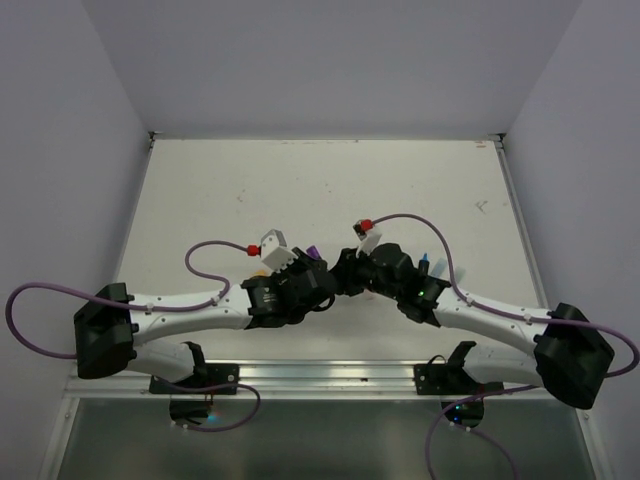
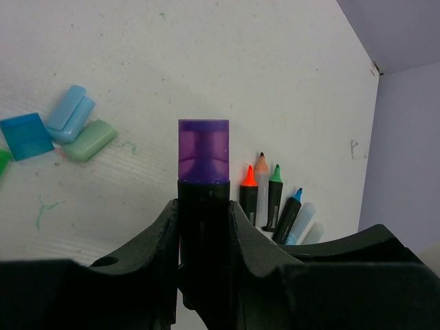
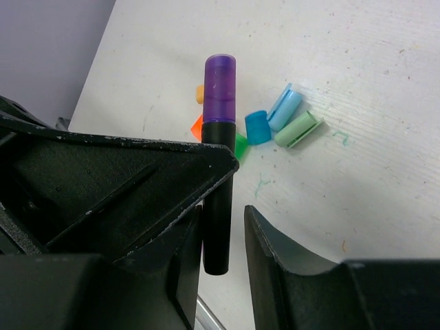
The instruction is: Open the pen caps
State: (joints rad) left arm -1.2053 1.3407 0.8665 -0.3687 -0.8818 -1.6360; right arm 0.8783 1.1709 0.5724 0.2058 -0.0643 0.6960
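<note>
Over the near half of the bench (image 1: 330,180), the left tool (image 2: 204,213) is clenched on a black marker (image 2: 203,196) with its purple cap (image 2: 203,150) on, while the right tool (image 3: 221,227) sits released around its lower end; next it must probably grip that cap and pull.

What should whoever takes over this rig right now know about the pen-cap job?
Hands: left hand is shut on the black marker, just below its purple cap, which is still on. The right hand is open, with fingers either side of the marker's lower body and a gap showing.
Done: blue cap, light blue cap, mint cap, green cap and orange cap lie loose on the table. The uncapped markers lie grouped apart from them.
Left: pull off the purple cap. It is probably the last.
</note>
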